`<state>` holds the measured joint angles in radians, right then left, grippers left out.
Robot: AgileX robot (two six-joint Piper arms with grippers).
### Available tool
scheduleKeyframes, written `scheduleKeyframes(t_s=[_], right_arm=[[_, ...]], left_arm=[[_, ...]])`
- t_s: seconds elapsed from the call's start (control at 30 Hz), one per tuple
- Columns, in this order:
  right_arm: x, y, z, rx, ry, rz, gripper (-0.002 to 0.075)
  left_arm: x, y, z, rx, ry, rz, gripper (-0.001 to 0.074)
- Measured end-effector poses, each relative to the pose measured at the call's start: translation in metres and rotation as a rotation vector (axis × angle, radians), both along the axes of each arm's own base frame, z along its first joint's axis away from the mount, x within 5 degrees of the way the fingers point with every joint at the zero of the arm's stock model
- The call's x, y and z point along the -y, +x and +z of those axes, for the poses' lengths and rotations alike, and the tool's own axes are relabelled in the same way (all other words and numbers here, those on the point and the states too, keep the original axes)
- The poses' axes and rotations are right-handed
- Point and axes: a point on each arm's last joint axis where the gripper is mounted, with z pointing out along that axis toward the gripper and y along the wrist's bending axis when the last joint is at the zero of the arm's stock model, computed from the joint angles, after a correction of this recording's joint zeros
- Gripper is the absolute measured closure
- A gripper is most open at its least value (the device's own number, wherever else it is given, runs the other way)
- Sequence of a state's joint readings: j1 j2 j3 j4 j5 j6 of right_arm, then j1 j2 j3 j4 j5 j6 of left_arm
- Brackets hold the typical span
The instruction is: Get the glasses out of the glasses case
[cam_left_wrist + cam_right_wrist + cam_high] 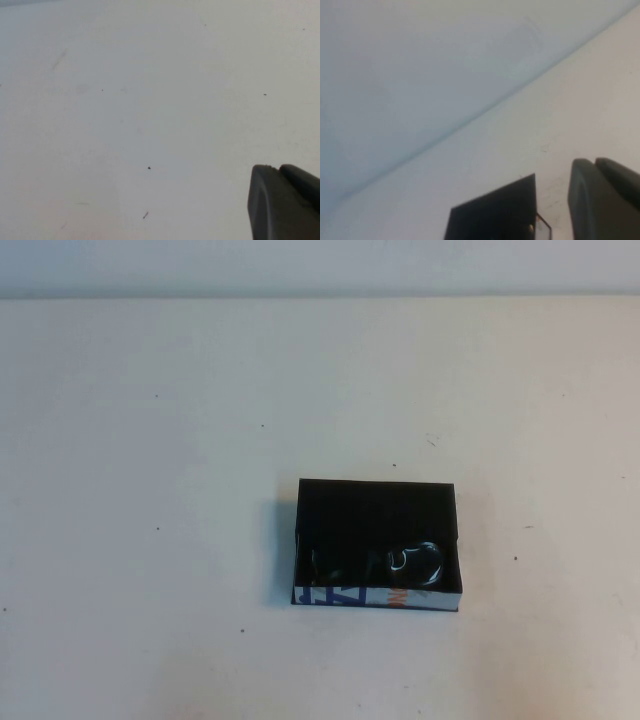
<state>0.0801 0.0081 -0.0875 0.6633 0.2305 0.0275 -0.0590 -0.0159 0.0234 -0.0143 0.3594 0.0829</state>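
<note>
The glasses case [378,510] is a shallow open black box on the white table, right of centre, with a white, blue and orange strip along its near side. The black glasses [415,565] lie inside it against the near wall, one lens rim glinting at the right. Neither arm shows in the high view. My left gripper [276,168] is shut and empty over bare table. My right gripper [594,161] is shut and empty, apart from a corner of the case [495,212] in the right wrist view.
The white table [150,490] spreads around the case with only small dark specks on it. A pale wall [320,265] runs along the table's far edge.
</note>
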Motion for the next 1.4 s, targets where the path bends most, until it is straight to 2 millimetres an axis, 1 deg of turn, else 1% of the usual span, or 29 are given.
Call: scheduleKeyframes(t_s=[0.1,0.17,0.27,0.4,0.47,0.53,0.6,0.7,0.83,0.97,1.1,1.2,1.33,1.4], right_arm=[[-0.006,0.001,0.03,-0.023,-0.246,0.08,0.0744],[-0.01,0.007,0.048,-0.064,-0.39,0.144,0.0744],[-0.016,0.021,0.077,-0.105,-0.576,0.251,0.0744],[-0.028,0.049,0.112,-0.125,-0.789,0.457,0.0744],[-0.034,0.066,0.122,-0.133,-0.868,0.585,0.0744],[-0.04,0.082,0.127,-0.152,-0.923,0.702,0.0744],[-0.044,0.1,0.129,-0.183,-0.957,0.822,0.0744],[-0.051,0.132,0.128,-0.234,-0.961,0.96,0.0744],[-0.062,0.169,0.134,-0.237,-0.975,1.052,0.0744],[-0.083,0.198,0.136,-0.233,-1.078,1.136,0.0744],[-0.109,0.223,0.127,-0.242,-1.218,1.216,0.0744],[-0.13,0.239,0.114,-0.252,-1.284,1.275,0.0741],[-0.159,0.256,0.09,-0.235,-1.328,1.336,0.0732],[-0.174,0.26,0.076,-0.217,-1.351,1.381,0.0705]], left_arm=[[0.0,0.0,0.0,0.0,0.0,0.0,0.074],[0.0,0.0,0.0,0.0,0.0,0.0,0.074],[0.0,0.0,0.0,0.0,0.0,0.0,0.074],[0.0,0.0,0.0,0.0,0.0,0.0,0.074],[0.0,0.0,0.0,0.0,0.0,0.0,0.074],[0.0,0.0,0.0,0.0,0.0,0.0,0.074],[0.0,0.0,0.0,0.0,0.0,0.0,0.074],[0.0,0.0,0.0,0.0,0.0,0.0,0.074],[0.0,0.0,0.0,0.0,0.0,0.0,0.074],[0.0,0.0,0.0,0.0,0.0,0.0,0.074],[0.0,0.0,0.0,0.0,0.0,0.0,0.074],[0.0,0.0,0.0,0.0,0.0,0.0,0.074],[0.0,0.0,0.0,0.0,0.0,0.0,0.074],[0.0,0.0,0.0,0.0,0.0,0.0,0.074]])
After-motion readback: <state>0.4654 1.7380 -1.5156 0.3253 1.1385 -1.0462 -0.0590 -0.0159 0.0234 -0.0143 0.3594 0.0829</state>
